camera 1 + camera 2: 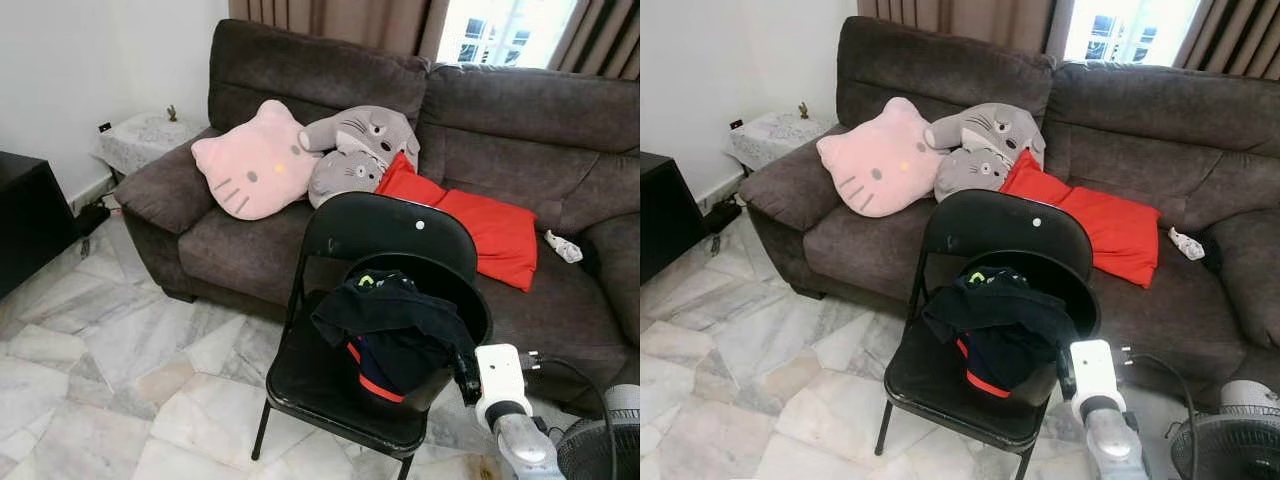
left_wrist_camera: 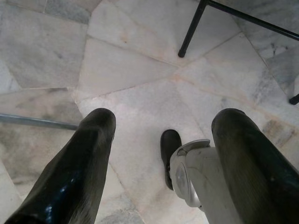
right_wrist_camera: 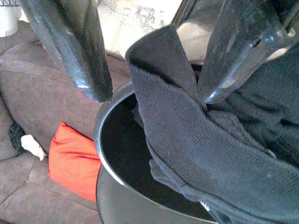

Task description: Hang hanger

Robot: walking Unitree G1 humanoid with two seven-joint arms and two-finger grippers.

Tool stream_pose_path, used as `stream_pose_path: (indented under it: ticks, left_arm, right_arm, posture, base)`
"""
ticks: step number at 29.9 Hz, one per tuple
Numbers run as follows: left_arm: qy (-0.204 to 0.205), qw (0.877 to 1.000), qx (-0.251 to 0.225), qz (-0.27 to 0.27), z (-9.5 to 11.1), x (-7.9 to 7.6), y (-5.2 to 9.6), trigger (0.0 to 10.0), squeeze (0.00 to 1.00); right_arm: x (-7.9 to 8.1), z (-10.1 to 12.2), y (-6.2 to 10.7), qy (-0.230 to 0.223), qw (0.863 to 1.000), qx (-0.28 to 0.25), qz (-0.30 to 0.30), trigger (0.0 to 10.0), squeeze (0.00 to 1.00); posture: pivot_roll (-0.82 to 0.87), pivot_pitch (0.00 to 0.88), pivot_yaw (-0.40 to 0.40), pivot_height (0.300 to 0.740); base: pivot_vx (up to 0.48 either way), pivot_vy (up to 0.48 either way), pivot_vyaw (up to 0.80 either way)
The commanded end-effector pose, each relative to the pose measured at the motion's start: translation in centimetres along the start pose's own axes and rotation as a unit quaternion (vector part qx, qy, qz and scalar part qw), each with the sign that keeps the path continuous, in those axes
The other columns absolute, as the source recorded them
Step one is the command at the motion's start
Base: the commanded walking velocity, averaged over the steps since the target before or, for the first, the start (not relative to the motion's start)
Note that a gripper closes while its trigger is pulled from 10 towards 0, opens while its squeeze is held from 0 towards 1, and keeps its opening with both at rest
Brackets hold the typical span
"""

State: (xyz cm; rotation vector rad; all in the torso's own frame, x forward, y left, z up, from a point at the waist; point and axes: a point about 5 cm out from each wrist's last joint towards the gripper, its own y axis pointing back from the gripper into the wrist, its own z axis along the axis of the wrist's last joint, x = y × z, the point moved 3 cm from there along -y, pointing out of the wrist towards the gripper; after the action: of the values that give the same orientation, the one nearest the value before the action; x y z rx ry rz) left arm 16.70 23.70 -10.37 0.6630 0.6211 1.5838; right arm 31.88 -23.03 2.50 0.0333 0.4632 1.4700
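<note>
Your left gripper [image 2: 163,116] points down at the marble floor [image 2: 135,60], fingers wide apart, nothing btw them. Just under it you can see the robot's foot [image 2: 187,172], and a chair leg [image 2: 190,29] is a bit further off.

Your right arm [image 1: 508,405] comes in low on the right, next to a fan [image 1: 600,450]. The right gripper [image 3: 149,93] is at the side of a black tub [image 3: 107,154]. The tub sits on the seat of a black chair [image 1: 385,225]. The gripper's fingers [image 3: 79,51] are apart. A fold of the dark clothes [image 3: 187,140] lies btw them, and one finger touches it. It's not clamped.

The clothes [image 1: 400,320] are piled in the tub and hang over its rim. They are black w/ a red strip and a small green bit on top. I can't tell if a hanger is in that pile; none can be made out.

Behind the chair is a brown sofa [image 1: 240,240]. On it are a pink cat pillow [image 1: 255,160], a grey pillow [image 1: 360,145] leaning on the pink one, and a red cushion [image 1: 480,225] just beside the grey one. A small table [image 1: 145,135] w/ a lace cloth stands at the sofa's left end. A window [image 1: 495,30] and curtains are at the far back.
</note>
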Motion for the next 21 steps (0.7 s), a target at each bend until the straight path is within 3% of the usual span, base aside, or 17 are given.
stream_pose_path:
  ticks: [1, 18, 21]
  left_arm:
    - [-0.005, 1.000, 0.009, -0.007, -0.4, -0.3, 0.1, 10.0, 0.00]
    - [-0.009, 1.000, 0.017, -0.015, -0.7, -0.4, 0.1, 10.0, 0.00]
    - [-0.011, 1.000, 0.025, -0.014, -1.2, -0.2, 0.3, 10.0, 0.00]
  right_arm:
    - [-0.4, 0.0, -0.2, 0.006, 1.000, 0.002, -0.003, 10.0, 0.00]
    - [1.0, 1.4, -1.6, 0.013, 0.999, -0.004, 0.037, 10.0, 0.00]
    - [1.4, 2.6, -2.1, 0.016, 0.999, -0.021, 0.046, 10.0, 0.00]
  posture:
    - [0.02, 0.000, -0.039, 0.740]
    - [0.03, 0.000, -0.033, 0.740]
    - [0.03, 0.000, -0.034, 0.740]
  base:
    - [0.000, 0.000, 0.00]
    - [0.000, 0.000, 0.00]
    - [0.000, 0.000, 0.00]
